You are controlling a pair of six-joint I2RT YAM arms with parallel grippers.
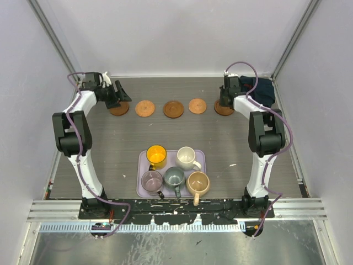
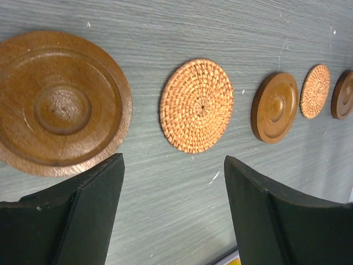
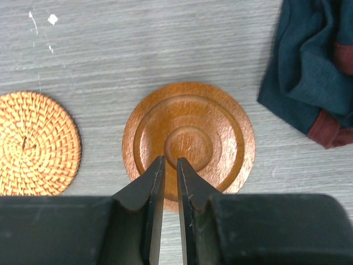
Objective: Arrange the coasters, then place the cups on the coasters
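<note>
Five coasters lie in a row across the far part of the table: dark wood (image 1: 119,110), woven orange (image 1: 145,108), dark wood (image 1: 173,109), woven orange (image 1: 197,106), dark wood (image 1: 223,109). My left gripper (image 1: 121,98) hovers open at the leftmost wooden coaster (image 2: 60,102), which lies ahead and left of its left finger; nothing is between the fingers (image 2: 174,160). My right gripper (image 3: 171,159) stands over the rightmost wooden coaster (image 3: 190,141), jaws a narrow slit apart and empty. The yellow (image 1: 156,155), white (image 1: 187,158), mauve (image 1: 151,180), grey-green (image 1: 175,177) and tan (image 1: 197,183) cups stand on the lilac tray (image 1: 201,156).
A dark navy cloth (image 1: 263,88) is bunched at the far right corner, close to the right wrist (image 3: 314,66). Walls enclose the table on three sides. The tray sits near the front edge between the two arm bases.
</note>
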